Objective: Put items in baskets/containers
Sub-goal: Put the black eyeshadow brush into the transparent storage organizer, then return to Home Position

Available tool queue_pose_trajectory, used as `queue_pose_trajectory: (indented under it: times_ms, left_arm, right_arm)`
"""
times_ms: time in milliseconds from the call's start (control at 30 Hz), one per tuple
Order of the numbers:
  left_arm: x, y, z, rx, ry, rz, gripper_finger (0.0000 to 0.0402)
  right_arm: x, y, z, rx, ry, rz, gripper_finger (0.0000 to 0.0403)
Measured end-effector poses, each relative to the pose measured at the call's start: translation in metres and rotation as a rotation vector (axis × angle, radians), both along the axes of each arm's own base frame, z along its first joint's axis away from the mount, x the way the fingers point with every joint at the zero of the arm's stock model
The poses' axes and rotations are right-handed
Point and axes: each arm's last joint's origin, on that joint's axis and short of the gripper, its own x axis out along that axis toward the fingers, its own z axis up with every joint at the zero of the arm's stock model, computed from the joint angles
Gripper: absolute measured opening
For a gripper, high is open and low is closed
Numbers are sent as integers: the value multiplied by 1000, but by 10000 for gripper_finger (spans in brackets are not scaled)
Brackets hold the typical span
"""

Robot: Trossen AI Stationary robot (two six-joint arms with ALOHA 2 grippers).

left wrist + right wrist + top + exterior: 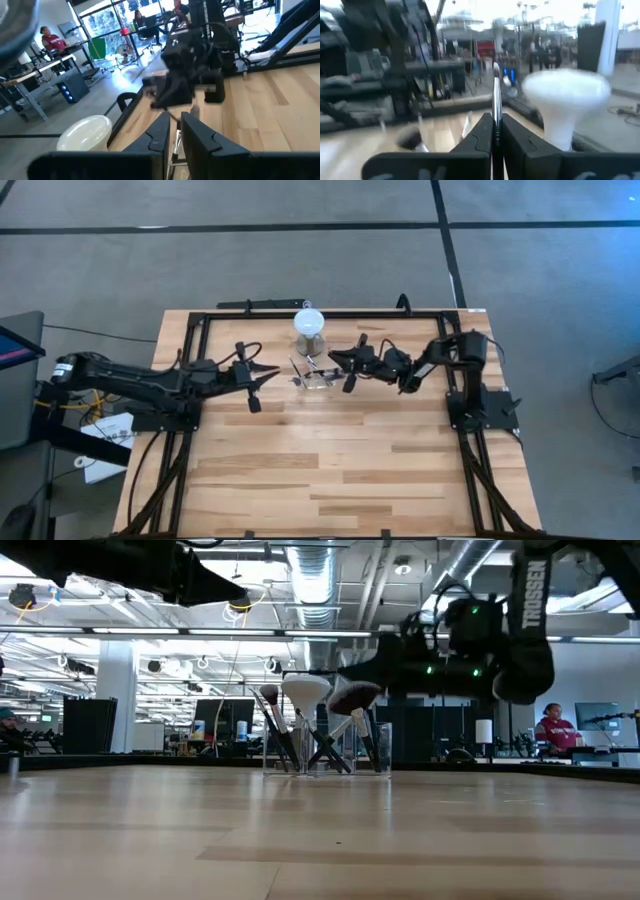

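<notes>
Bare table (330, 470) around container (312, 374) — right hand (334, 358) beside.

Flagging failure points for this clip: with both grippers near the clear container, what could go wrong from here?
1. The right gripper is shut on a slim silvery-handled makeup brush. Held so thinly, it could pivot or slip before reaching the small clear plastic container.
2. The container already holds several crossed dark-handled brushes, so an incoming brush may snag them or tip the light container.
3. The left gripper hovers close beside the container, and the grey cylinder with a white round top stands just behind; either could be bumped.
</notes>
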Motion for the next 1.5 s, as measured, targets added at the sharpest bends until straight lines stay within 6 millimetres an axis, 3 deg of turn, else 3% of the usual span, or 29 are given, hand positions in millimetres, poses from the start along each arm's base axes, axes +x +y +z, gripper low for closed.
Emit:
queue_pose_trajectory:
  times_ms: [333, 767, 867, 1000, 1167, 1333, 1500]
  left_arm:
    - [10, -1, -13, -6, 69, -2, 44]
    - [12, -2, -16, -18, 83, 0, 44]
    - [12, -2, -16, -18, 83, 0, 44]
    - [11, -2, -16, -18, 85, 0, 44]
    - [-3, 0, -8, -1, 87, 108, 44]
    - [-35, -1, 9, -7, 24, 176, 44]
    - [-70, 0, 23, -101, -88, 141, 44]
  right_arm:
    - [8, -15, -7, 6, 26, -38, 18]
    - [7, -17, -8, 9, 28, -42, 73]
    - [7, -12, 3, -5, -18, -30, 76]
    - [3, 1, 38, -32, -91, 36, 76]
    - [-30, 27, 92, -86, -151, 135, 76]
    - [-83, 52, 126, -130, 50, -4, 61]
    - [-132, 72, 130, -92, 276, -22, 26]
